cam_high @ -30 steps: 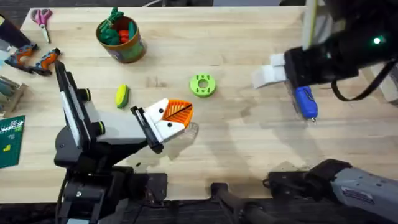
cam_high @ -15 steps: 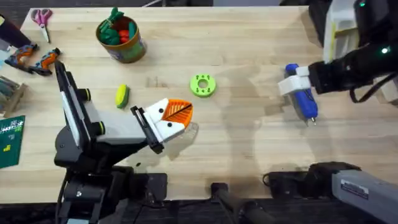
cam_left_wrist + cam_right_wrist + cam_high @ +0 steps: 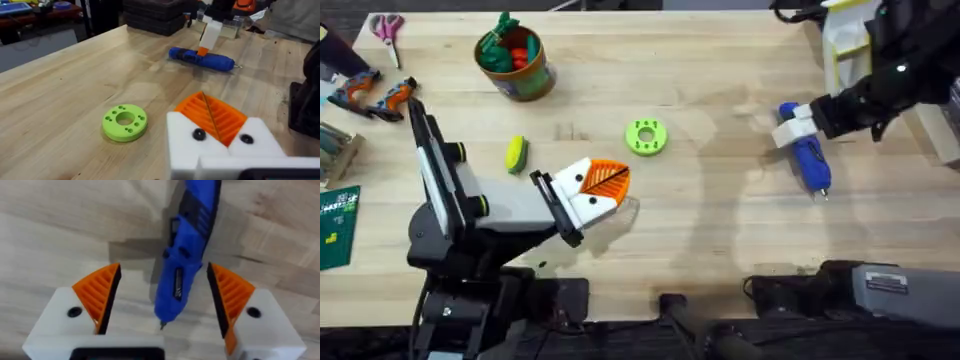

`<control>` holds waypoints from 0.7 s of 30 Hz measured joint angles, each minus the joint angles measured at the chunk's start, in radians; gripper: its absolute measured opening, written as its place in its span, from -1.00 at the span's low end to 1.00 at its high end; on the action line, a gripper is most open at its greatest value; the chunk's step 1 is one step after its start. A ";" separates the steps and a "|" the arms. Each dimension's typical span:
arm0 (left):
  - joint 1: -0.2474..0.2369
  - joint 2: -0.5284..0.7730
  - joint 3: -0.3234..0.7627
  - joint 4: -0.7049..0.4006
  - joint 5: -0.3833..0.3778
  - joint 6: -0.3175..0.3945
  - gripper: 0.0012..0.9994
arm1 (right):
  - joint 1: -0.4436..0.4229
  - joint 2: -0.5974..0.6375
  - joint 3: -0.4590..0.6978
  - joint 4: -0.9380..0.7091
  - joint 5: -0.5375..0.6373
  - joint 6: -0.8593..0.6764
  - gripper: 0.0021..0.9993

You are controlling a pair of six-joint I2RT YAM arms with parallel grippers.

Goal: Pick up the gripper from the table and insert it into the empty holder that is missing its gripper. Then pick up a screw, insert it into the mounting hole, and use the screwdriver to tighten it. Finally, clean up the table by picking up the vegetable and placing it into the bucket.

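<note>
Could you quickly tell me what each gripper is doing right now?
Left gripper: shut, pads together, holding nothing.
Right gripper: open, fingers either side of the screwdriver, which lies on the table.

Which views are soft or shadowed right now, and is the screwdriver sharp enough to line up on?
Overhead: the screwdriver and green ring read clearly, with faint arm shadows on the table. Left wrist: the ring is sharp, the room behind blurred. Right wrist: the screwdriver sits between the open fingers, slightly soft, casting a dark shadow beside it; usable for alignment.
</note>
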 joint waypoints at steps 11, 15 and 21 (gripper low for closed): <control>0.000 0.000 0.000 0.000 0.000 0.000 -0.99 | -0.010 0.125 0.000 0.105 0.029 -0.025 0.99; 0.000 0.000 0.000 0.000 0.000 0.000 -0.99 | -0.013 0.194 0.000 0.112 0.028 -0.005 0.99; 0.000 0.000 0.000 0.000 0.000 0.000 -0.99 | -0.034 0.261 0.001 0.141 0.021 0.085 0.99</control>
